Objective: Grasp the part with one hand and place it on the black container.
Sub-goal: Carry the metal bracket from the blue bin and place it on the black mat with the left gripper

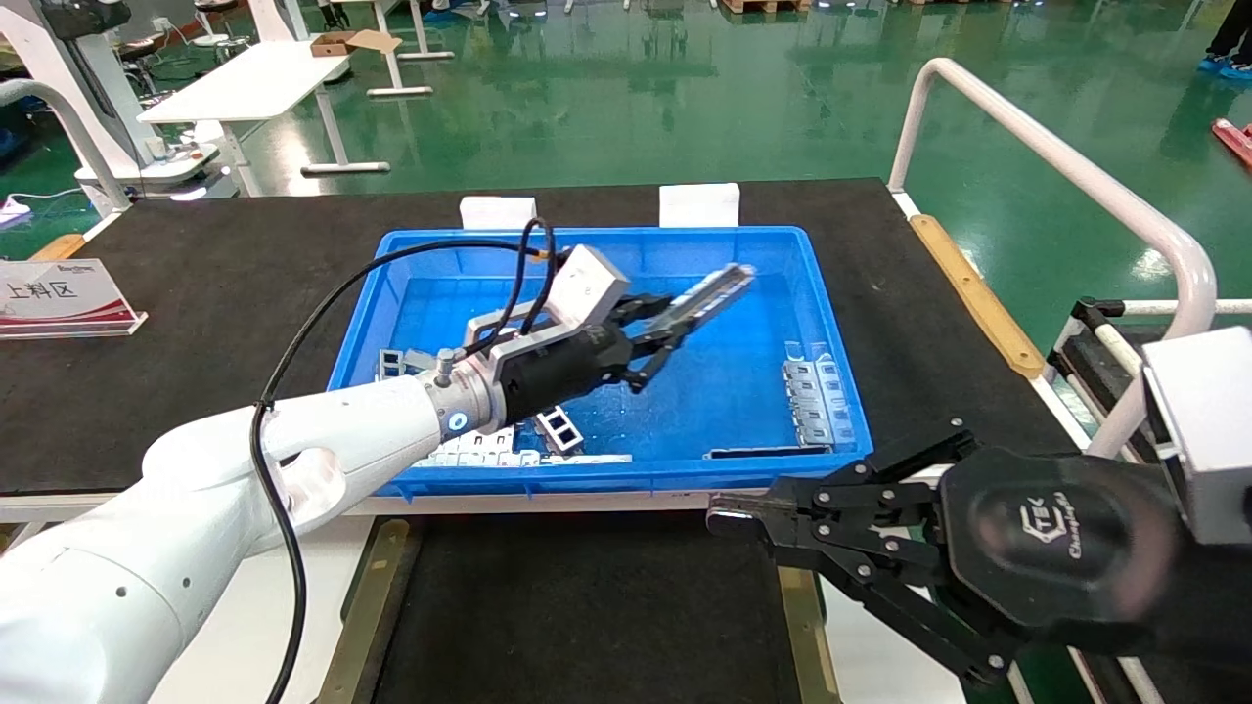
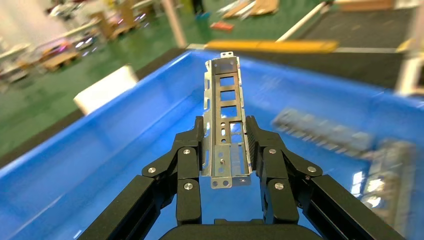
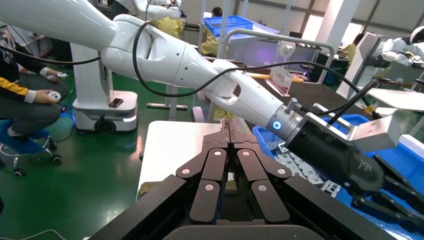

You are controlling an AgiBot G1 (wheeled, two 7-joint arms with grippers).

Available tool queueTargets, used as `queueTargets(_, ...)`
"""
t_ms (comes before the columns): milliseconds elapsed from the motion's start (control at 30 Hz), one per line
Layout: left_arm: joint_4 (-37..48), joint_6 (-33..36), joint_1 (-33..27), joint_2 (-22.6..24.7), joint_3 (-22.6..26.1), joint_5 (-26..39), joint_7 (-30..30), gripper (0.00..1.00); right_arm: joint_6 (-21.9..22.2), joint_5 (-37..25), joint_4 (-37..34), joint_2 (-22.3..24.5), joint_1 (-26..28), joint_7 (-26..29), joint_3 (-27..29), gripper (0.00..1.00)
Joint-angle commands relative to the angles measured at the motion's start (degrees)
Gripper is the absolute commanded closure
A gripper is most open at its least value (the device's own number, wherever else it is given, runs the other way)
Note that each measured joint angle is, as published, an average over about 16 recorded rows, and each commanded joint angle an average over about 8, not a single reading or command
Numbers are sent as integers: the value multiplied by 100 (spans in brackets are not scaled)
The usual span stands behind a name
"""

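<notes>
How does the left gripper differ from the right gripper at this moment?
1. The left gripper is shut on the part; the right gripper is shut on nothing.
2. The left gripper is over the blue bin, holding the part in the air; the right gripper is outside the bin, near the black container.
Both have black linked fingers.

The left gripper (image 1: 657,335) hangs over the middle of the blue bin (image 1: 509,240) clamped on the part (image 1: 712,291), and the bin floor right under it is bare. Loose metal parts (image 1: 814,396) crowd the bin's right wall and more sit along its near-left corner, so those bits are cluttered. Just in front of the bin, the black container (image 1: 587,606) has open surface, but the right gripper (image 1: 734,518), fingers pressed together, pokes in over its right edge.
</notes>
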Motion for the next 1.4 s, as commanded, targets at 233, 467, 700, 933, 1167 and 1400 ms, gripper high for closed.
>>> queueTargets(233,-11,778,-33,-133,43,-185,119,100,0,0,0,0,0,0,-1,100)
queueTargets(467,-270,1163,51,-403,122,-158,-44,100,1,1,0,1,0,-1,-1,100)
queueTargets(700,-1430,1136,356,-928,149,-177,-357,100,1,1,0,1,0,-1,-2,100)
queueTargets(933,-3243,458,863,-1663,222,-144,-916,100,1,2,0,1,1,-1,-3,100)
queueTargets(1167,-5106,-751,1302,-2425,470,99,-1680,100,1,2,0,1,1,-2,-3,100)
queueTargets(1400,-5932,-1323,1404,-2733,739,273,-2186,100,1,3,0,1,1,-2,-4,100)
